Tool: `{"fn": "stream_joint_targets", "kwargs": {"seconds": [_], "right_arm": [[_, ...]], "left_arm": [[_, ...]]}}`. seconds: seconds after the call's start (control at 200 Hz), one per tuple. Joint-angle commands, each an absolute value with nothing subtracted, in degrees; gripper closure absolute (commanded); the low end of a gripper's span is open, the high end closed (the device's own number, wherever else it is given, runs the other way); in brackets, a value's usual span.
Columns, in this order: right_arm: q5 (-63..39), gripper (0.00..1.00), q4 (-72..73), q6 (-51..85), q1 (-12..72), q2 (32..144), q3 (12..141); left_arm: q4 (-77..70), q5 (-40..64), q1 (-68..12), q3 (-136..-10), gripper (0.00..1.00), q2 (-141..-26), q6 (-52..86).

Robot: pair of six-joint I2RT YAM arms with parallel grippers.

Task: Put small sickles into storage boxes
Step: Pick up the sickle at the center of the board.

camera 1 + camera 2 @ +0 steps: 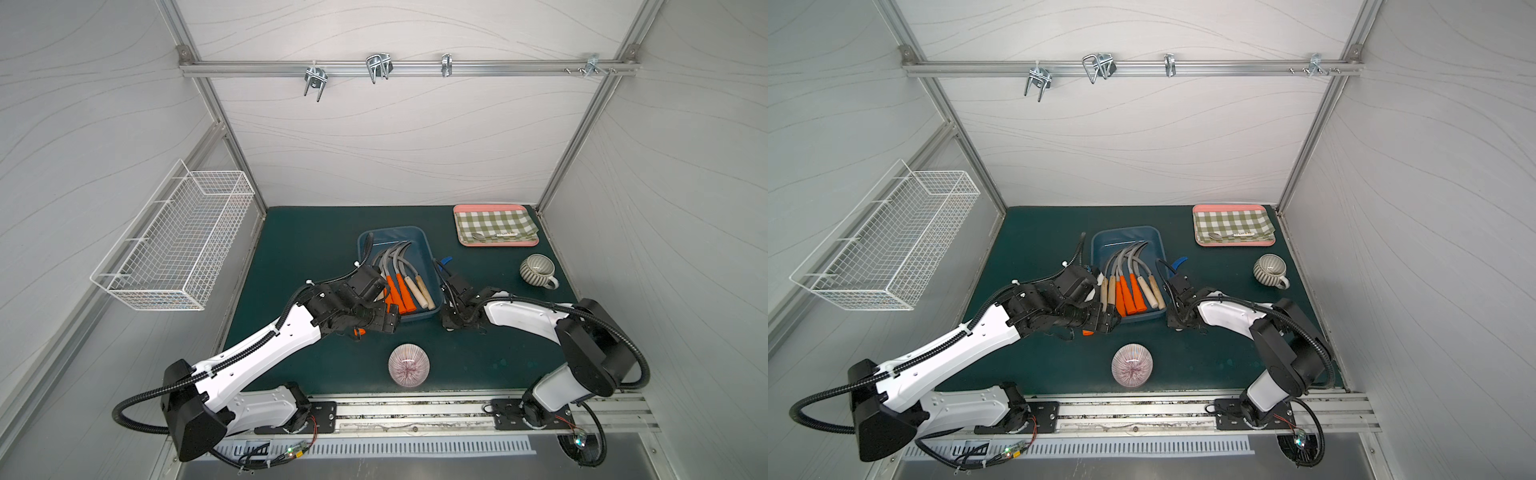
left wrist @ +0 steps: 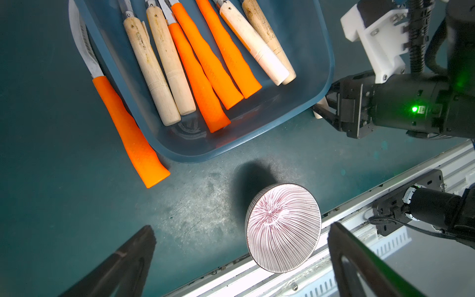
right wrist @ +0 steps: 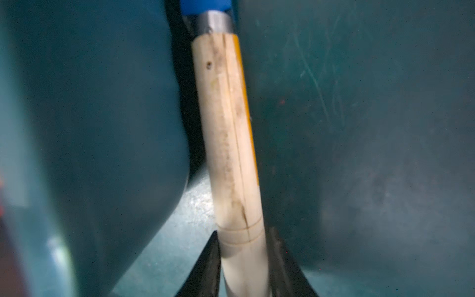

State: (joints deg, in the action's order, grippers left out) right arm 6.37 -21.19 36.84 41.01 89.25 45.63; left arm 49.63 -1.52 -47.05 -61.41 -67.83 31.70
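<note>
— Step in hand?
— Pickup of blue-bladed sickle (image 3: 226, 128), lying on mat (image 1: 316, 232) just beside dark blue tub (image 2: 270, 120); clamped at wooden handle by right gripper (image 3: 243, 234). Left gripper (image 2: 241, 228): spread wide, empty.
— Next?
— Lift above tub wall, shift over, lay alongside stored sickles (image 2: 205, 64).

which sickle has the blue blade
The pale-wood-handled sickle outside the dark blue plastic tub, its handle end pinched by the right claw; the other sickles show grey blades.
</note>
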Motion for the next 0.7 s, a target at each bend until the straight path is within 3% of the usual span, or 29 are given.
{"fn": "stream_joint_targets", "kwargs": {"seconds": [0.0,0.2,0.695], "right_arm": [[6.30,0.78,-22.35,38.03,40.06,90.18,44.47],[6.44,0.86,-24.68,37.61,39.41,87.78,44.74],[6.35,0.89,-34.19,33.32,39.06,82.28,50.43]], "left_arm": [[49.26,-2.42,-47.29,-64.08,0.01,-68.29,32.08],[48.56,-2.47,-47.29,-63.72,0.01,-68.12,32.57],[49.98,-3.96,-47.29,-67.74,0.01,-69.17,30.46]]}}
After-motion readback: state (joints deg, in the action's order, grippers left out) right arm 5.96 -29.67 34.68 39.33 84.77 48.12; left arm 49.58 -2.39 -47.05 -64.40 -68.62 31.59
